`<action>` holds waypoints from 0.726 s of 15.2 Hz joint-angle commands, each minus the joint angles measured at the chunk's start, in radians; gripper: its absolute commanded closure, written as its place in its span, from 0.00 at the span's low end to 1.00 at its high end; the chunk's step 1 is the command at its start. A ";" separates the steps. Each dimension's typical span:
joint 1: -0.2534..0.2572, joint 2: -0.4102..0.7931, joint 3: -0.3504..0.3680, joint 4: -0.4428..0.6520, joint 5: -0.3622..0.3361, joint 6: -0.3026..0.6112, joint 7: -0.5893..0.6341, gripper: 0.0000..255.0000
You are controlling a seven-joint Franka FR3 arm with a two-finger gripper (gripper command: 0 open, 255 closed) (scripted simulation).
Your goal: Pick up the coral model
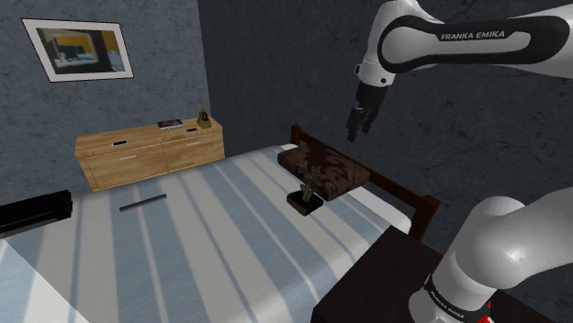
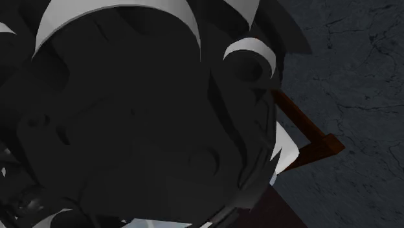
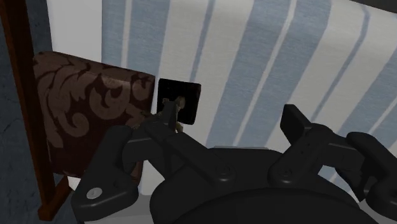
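All-black two-finger gripper point(image 1: 355, 131) up in the air, fingers point(image 3: 292, 122) apart, nothing btwn them. Small brown branching coral model on black square base point(image 1: 308, 192) sits well below fingertips on blue-white striped bedspread point(image 1: 211, 240), just beside dark brown patterned pillow point(image 1: 328, 169).

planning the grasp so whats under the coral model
The coral model stands on a flat black square base, which lies on the striped bedcover beside the brown patterned pillow. The bedcover right under the base is hidden by it.
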 commanded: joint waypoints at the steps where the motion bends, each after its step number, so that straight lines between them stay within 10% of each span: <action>1: 0.001 0.081 -0.009 0.025 -0.011 0.040 -0.020 0.00; 11: -0.001 0.473 -0.044 0.194 -0.050 0.185 -0.114 0.00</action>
